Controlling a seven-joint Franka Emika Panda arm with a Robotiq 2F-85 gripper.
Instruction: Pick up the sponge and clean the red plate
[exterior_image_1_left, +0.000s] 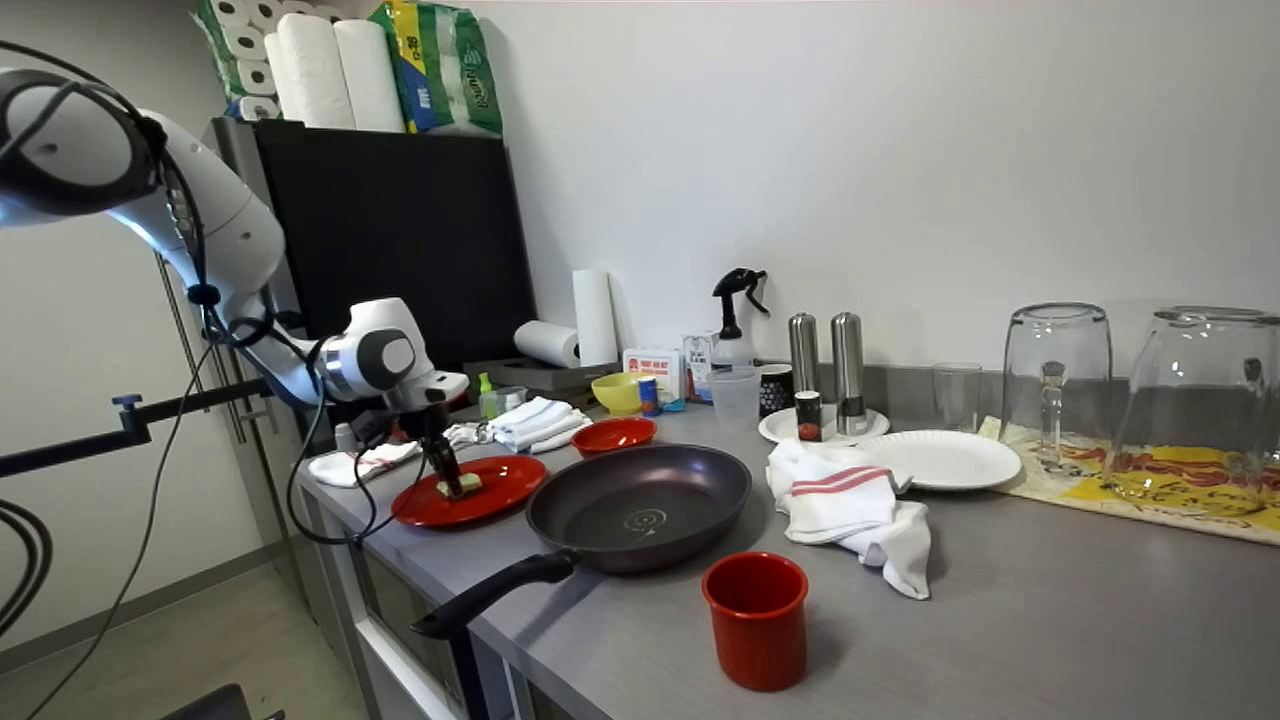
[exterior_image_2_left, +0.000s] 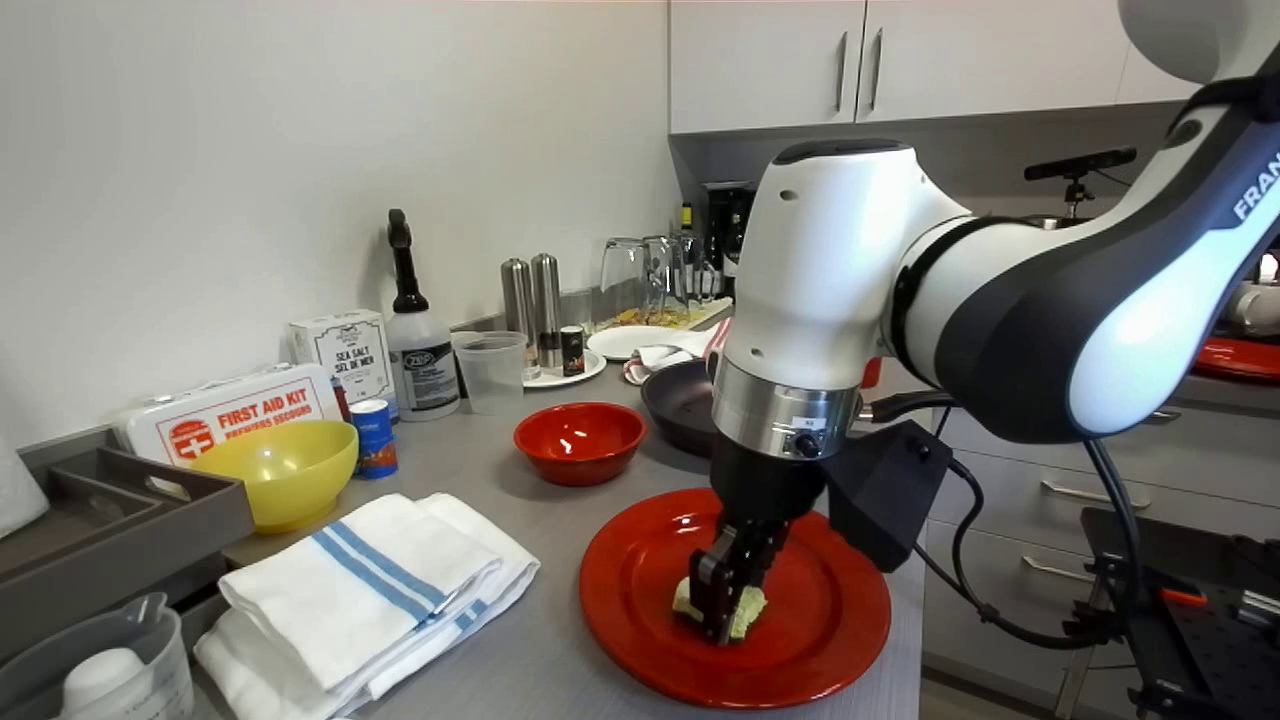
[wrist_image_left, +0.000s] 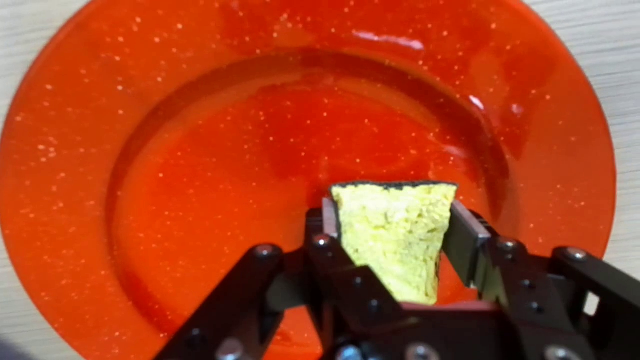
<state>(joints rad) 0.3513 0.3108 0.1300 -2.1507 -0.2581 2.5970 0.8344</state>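
Note:
The red plate (exterior_image_1_left: 522, 478) lies flat near the counter's edge, its glossy rim (exterior_image_2_left: 632, 640) showing beneath the arm. Over its inner part, my gripper (wrist_image_left: 396, 220) points down, shut on the sponge (wrist_image_left: 395, 235). In the wrist view the sponge is yellow with a dark far edge, squeezed between both pads (wrist_image_left: 464, 240) and narrower toward the palm. Its ends stick out past the fingers in an exterior view, pale yellow-green (exterior_image_2_left: 748, 610). It sits on or just over the plate's surface; its underside is hidden. Shiny wet-looking streaks show on the plate.
A black frying pan (exterior_image_1_left: 640, 505) stands close beside the plate, with a red bowl (exterior_image_2_left: 580, 440) behind. Folded white towels (exterior_image_2_left: 370, 590) lie on another side. A red cup (exterior_image_1_left: 757, 630) stands past the pan. A cable (exterior_image_2_left: 965, 590) hangs from the wrist.

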